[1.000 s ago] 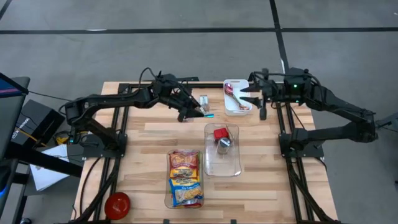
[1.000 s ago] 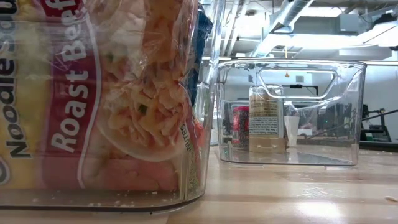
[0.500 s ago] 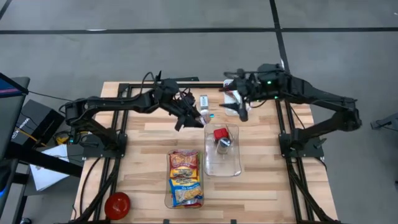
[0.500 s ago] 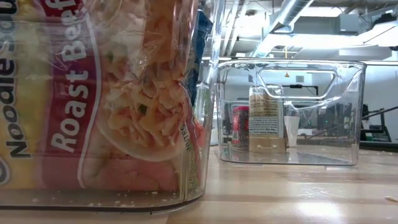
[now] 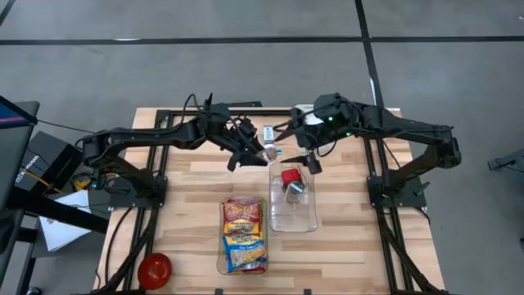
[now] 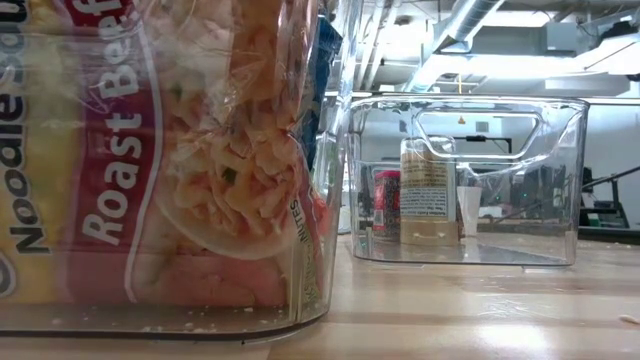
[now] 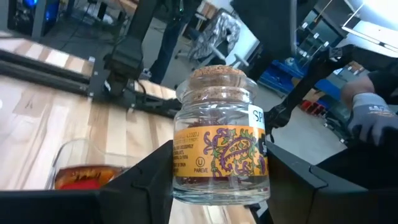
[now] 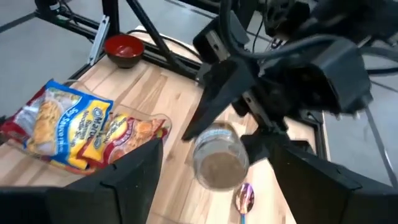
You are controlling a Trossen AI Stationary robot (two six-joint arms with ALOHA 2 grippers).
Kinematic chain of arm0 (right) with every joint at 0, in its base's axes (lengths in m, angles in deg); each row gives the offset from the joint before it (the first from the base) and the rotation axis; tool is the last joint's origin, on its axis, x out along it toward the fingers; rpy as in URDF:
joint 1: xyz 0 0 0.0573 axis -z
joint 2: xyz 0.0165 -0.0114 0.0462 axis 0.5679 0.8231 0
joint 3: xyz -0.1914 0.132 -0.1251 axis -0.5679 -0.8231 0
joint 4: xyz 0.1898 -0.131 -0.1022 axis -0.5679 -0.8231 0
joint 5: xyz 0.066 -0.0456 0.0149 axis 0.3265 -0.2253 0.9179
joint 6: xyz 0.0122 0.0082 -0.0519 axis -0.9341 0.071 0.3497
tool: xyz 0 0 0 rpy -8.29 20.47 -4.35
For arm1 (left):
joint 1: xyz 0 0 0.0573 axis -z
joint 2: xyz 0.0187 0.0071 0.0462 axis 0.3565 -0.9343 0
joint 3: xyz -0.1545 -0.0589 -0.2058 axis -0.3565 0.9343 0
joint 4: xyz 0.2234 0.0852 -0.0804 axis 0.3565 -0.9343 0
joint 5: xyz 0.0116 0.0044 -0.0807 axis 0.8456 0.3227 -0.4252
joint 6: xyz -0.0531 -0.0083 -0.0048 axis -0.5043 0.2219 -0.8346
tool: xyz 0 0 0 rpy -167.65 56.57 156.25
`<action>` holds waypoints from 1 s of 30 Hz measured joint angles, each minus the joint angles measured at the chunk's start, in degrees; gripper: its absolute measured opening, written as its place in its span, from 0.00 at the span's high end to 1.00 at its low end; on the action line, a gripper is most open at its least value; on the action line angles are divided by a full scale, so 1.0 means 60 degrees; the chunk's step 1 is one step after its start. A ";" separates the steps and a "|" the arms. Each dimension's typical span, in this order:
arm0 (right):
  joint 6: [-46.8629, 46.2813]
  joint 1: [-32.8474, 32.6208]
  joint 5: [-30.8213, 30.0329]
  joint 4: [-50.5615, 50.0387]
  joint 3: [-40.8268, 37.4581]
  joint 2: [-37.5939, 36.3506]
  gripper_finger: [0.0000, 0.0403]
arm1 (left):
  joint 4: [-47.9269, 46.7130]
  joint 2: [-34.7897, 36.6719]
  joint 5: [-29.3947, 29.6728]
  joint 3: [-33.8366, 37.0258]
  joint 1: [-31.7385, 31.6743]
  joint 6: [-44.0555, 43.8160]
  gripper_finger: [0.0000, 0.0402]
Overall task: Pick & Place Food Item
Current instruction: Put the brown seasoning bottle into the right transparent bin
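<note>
i've got the cork-topped spice jar (image 7: 220, 138) pinched in the left gripper (image 5: 264, 151), held off the surface between the two arms just beyond the far end of the clear bin (image 5: 304, 221) with the red-lidded jar (image 5: 290, 175). the right gripper (image 8: 214, 186) faces the jar with its jaws spread wide either side of it. to hand it over cleanly i'd ease the right jaws around the glass body below the cork, close squarely, and only then let the left jaws release.
</note>
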State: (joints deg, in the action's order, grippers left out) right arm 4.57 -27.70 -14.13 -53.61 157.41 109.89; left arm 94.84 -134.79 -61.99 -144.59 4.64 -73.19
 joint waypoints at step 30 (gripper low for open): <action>0.0436 -0.0239 -0.0058 0.0513 -0.0007 0.0665 0.28 | 0.0447 0.0068 0.0295 0.0007 0.0346 -0.0058 0.54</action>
State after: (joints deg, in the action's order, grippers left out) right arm 7.19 -29.13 -14.48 -50.53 157.36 113.88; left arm 97.53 -134.38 -60.23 -144.54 6.71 -73.53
